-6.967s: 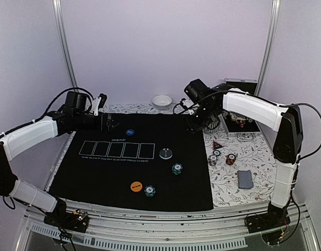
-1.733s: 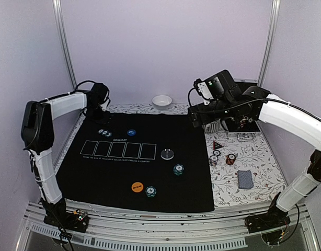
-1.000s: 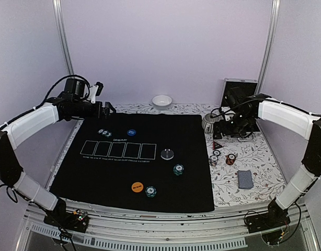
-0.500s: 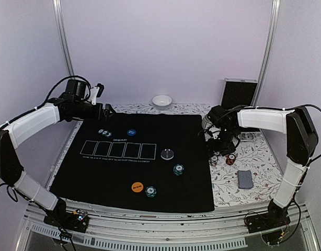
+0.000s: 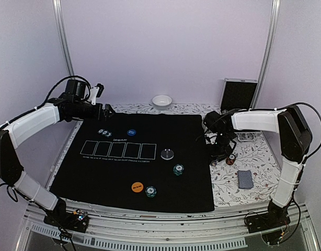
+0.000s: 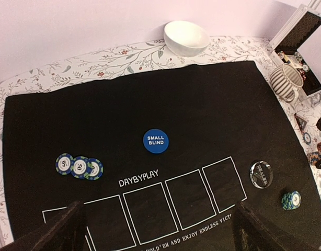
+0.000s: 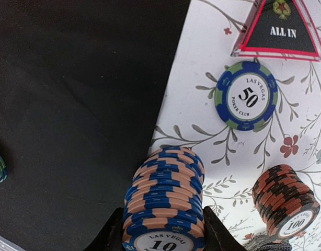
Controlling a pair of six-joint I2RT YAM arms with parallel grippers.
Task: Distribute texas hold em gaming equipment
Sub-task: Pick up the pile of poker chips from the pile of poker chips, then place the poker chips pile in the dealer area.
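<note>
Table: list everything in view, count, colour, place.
mat: one, black, table's left
bowl: one, white, behind mat
Small Blind disc: one, blue, far mat
flat chips: three, green, far-left mat
dealer button: one, clear, mat's right
second disc: one, orange, near mat
green stacks: two, mat's near right
case: one, black, far right
mug: one, striped, beside case
All In marker: one, red, cloth
50 chip: one, green, beside marker
10 stack: one, blue-peach, mat's edge
100 stack: one, red-black, cloth
card deck: one, blue-grey, near right
left gripper: jaws open, far left
right gripper: jaws shut on 10 stack
</note>
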